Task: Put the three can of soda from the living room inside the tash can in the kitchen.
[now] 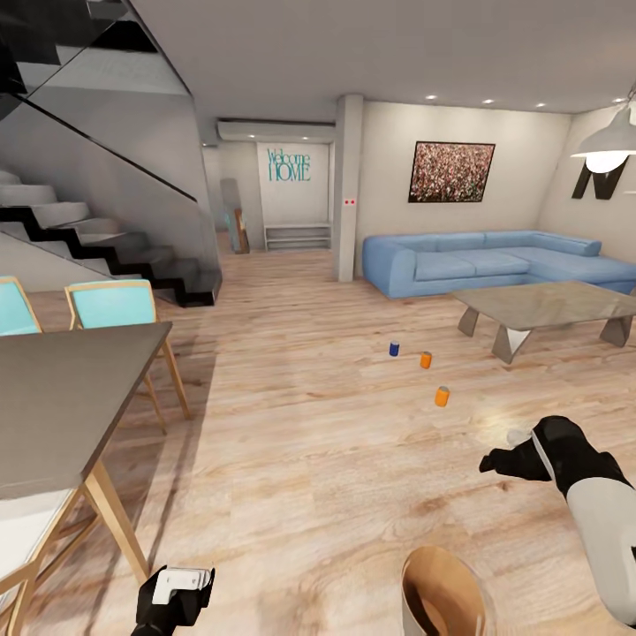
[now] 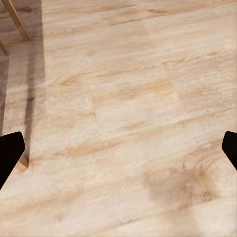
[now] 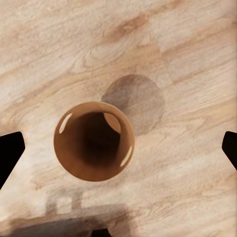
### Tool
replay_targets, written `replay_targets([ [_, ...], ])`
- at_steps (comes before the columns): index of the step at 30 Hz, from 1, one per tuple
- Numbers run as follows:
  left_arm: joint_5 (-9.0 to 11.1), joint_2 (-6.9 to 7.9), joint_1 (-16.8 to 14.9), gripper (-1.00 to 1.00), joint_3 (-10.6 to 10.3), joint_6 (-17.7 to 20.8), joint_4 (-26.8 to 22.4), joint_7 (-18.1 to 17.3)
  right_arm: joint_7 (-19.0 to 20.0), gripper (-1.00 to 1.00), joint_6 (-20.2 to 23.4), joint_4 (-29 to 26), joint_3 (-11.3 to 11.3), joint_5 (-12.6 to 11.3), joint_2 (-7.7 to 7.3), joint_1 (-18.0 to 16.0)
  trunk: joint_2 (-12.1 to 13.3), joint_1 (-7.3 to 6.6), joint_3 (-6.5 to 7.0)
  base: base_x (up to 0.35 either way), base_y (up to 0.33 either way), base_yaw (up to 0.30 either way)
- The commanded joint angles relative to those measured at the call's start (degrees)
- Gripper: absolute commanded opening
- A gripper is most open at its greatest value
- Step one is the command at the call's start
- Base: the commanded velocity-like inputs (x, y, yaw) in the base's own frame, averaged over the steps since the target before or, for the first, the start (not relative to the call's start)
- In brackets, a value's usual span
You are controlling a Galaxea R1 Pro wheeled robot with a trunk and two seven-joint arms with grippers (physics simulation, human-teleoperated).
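Observation:
Three soda cans stand on the wood floor ahead in the head view: a dark blue can (image 1: 394, 349), an orange can (image 1: 426, 359) beside it, and another orange can (image 1: 442, 396) nearer to me. The trash can (image 1: 433, 565) sits on the floor right in front of me, its orange-brown inside empty. My right gripper (image 1: 491, 461) hovers above the trash can (image 3: 63, 129), open, looking straight down into it. My left gripper (image 1: 177, 596) hangs low on the left, open over bare planks, its dark fingertips (image 2: 10, 153) far apart.
A grey dining table (image 1: 62, 397) with teal chairs (image 1: 110, 305) stands at the left, with a black staircase (image 1: 106, 238) behind it. The blue sofa (image 1: 495, 261) and glass coffee table (image 1: 548, 305) lie beyond the cans at the right. A pendant lamp (image 1: 608, 146) hangs high on the right.

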Motion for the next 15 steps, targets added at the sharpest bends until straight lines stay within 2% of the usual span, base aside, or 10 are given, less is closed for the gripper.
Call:
replay_targets([
  [1,0.0,0.00,0.0,1.00,0.0,0.0,0.0,0.0,0.0,1.00,0.0,0.0,0.0,0.0,0.00,0.0,-0.4,0.23,-0.18,0.000,0.000,0.000],
  [7,0.0,0.00,0.0,1.00,0.0,0.0,0.0,0.0,0.0,1.00,-0.1,0.0,2.0,0.0,-0.07,0.0,-2.8,1.54,-1.26,0.000,0.000,0.000],
  [15,0.0,0.00,0.0,1.00,0.0,0.0,0.0,0.0,0.0,1.00,-0.1,0.0,2.6,0.0,-0.04,0.0,-6.0,3.30,-2.70,0.000,0.000,0.000],
])
